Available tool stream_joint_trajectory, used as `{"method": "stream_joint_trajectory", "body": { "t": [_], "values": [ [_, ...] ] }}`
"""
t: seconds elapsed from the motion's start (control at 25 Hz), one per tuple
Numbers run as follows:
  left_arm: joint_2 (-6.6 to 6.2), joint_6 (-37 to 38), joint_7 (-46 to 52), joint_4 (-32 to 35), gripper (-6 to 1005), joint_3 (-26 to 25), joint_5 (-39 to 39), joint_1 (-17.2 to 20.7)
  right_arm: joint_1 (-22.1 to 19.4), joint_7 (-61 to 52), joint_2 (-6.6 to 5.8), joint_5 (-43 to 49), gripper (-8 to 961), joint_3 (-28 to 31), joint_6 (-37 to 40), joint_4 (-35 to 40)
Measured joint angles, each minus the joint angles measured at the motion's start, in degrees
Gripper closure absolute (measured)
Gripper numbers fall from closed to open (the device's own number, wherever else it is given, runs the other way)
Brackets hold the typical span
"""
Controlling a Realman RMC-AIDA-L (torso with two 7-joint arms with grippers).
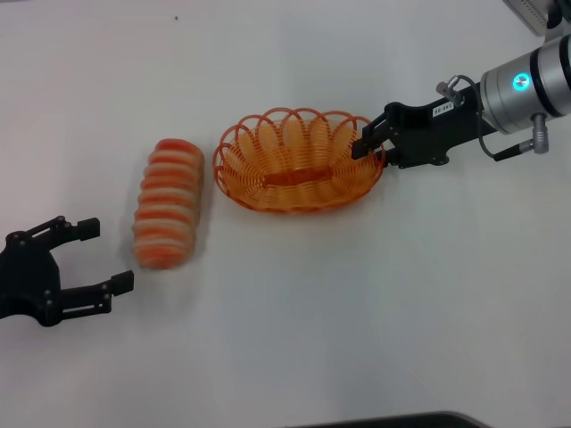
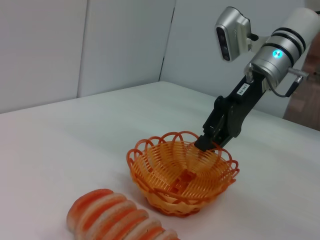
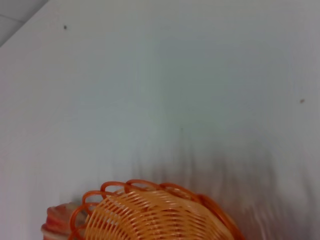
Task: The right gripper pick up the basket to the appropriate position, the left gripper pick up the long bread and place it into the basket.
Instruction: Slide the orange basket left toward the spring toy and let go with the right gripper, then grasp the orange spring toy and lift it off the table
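The orange basket (image 1: 299, 160) stands on the white table at the middle. My right gripper (image 1: 368, 143), on the arm with the blue ring, is at the basket's right rim with its fingers opening. It shows the same way in the left wrist view (image 2: 206, 141), at the basket's (image 2: 182, 175) far rim. The long bread (image 1: 168, 203), striped orange-red and cream, lies just left of the basket, apart from it. My left gripper (image 1: 109, 254) is open and empty at the lower left, a little short of the bread. The right wrist view shows the basket (image 3: 160, 215) and a bit of the bread (image 3: 56, 222).
The white table (image 1: 357, 303) stretches around the objects. A dark edge (image 1: 393, 419) runs along the bottom of the head view. A pale object (image 1: 542, 12) sits at the far right corner. Grey wall panels (image 2: 100, 45) stand behind the table.
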State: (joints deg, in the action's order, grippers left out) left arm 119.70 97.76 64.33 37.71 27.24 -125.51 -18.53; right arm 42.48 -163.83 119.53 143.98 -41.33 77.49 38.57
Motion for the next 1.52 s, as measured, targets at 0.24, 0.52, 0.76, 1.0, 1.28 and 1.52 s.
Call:
{"method": "stream_joint_trajectory", "body": {
  "t": [0.24,0.52,0.76,1.0,1.28,1.52],
  "values": [
    [0.04,0.1,0.4,0.0,66,-0.5,0.1,0.0,-3.2,4.4,0.00,-6.9,634,0.5,2.5,3.4],
    [0.08,0.7,1.1,-0.6,67,-3.2,0.2,-0.6,-12.3,12.9,-1.16,-22.3,326,0.8,8.3,12.5],
    [0.38,1.1,1.0,-1.7,66,-3.6,0.6,-0.8,-14.7,30.3,-3.49,-29.0,198,1.7,14.8,12.8],
    [0.43,2.5,0.8,-3.6,66,-4.4,1.8,-0.9,-15.9,56.1,-1.61,-26.5,198,0.1,18.8,12.3],
    [0.32,2.0,1.1,-6.5,67,-5.3,2.8,-0.5,-20.7,81.9,0.16,-25.9,199,1.5,19.7,10.1],
    [0.20,1.4,0.9,-7.7,67,-4.4,2.4,-0.3,-24.1,97.6,0.26,-26.2,197,6.0,18.0,7.0]
  ]
}}
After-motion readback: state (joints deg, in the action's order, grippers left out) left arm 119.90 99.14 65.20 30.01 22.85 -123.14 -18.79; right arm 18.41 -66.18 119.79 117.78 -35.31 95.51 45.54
